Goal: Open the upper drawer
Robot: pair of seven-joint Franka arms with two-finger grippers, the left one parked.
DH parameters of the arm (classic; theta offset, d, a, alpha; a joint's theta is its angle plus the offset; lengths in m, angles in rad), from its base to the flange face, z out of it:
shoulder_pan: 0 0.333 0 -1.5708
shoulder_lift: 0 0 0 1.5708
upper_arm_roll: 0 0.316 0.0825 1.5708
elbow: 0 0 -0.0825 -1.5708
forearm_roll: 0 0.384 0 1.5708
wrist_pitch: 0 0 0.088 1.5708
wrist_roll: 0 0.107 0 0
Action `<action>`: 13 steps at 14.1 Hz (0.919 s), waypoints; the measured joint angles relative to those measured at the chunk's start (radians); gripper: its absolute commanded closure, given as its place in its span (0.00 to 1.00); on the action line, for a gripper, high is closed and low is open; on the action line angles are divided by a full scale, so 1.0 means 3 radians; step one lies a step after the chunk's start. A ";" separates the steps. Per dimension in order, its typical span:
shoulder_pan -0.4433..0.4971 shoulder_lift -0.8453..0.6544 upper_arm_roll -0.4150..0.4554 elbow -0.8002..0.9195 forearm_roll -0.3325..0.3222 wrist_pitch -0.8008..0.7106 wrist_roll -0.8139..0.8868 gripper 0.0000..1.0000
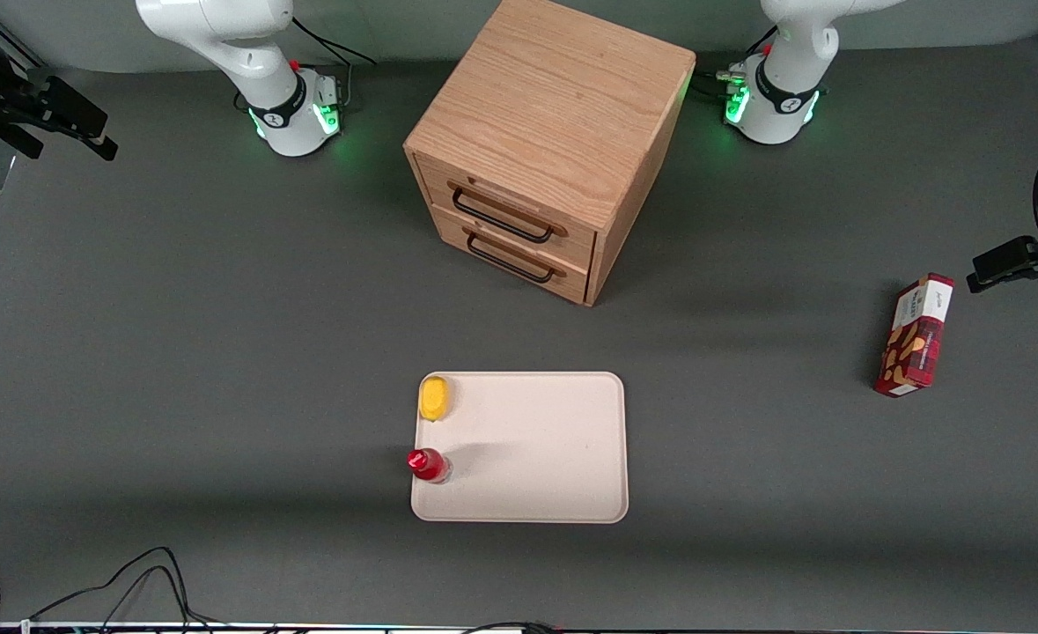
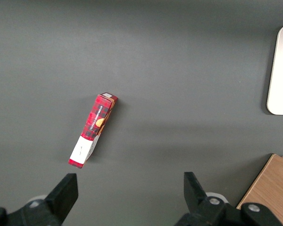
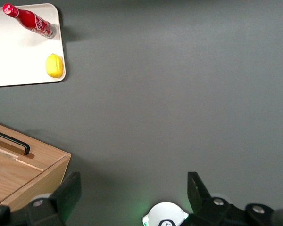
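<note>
The wooden cabinet (image 1: 563, 97) stands at the middle of the table's back part. Its upper drawer (image 1: 519, 201) is shut, flush with the lower one, and its long black handle (image 1: 501, 218) is free. My right gripper (image 1: 61, 123) hangs high above the table toward the working arm's end, well apart from the cabinet. In the right wrist view the gripper (image 3: 132, 193) is open and empty over bare grey table, with a corner of the cabinet (image 3: 33, 172) and one end of a black handle (image 3: 12, 141) beside one finger (image 3: 68, 193).
A cream tray (image 1: 554, 458) lies nearer to the front camera than the cabinet, with a yellow lemon (image 1: 434, 398) and a red bottle (image 1: 428, 464) on it. A red biscuit box (image 1: 915, 336) lies toward the parked arm's end. Cables run along the table's front edge.
</note>
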 measured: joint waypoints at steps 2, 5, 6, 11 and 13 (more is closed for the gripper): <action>0.0000 0.0005 0.0000 0.0002 0.0000 0.0000 0.0000 0.00; 0.0001 0.0010 0.0003 0.0066 0.0000 0.0000 0.0001 0.00; 0.0002 0.0013 0.0009 0.0097 0.0000 0.0000 0.0002 0.00; 0.0088 0.0025 0.0259 0.0233 0.0022 -0.0228 -0.0279 0.00; 0.0115 0.0025 0.0436 0.0326 0.0089 -0.0316 -0.0454 0.00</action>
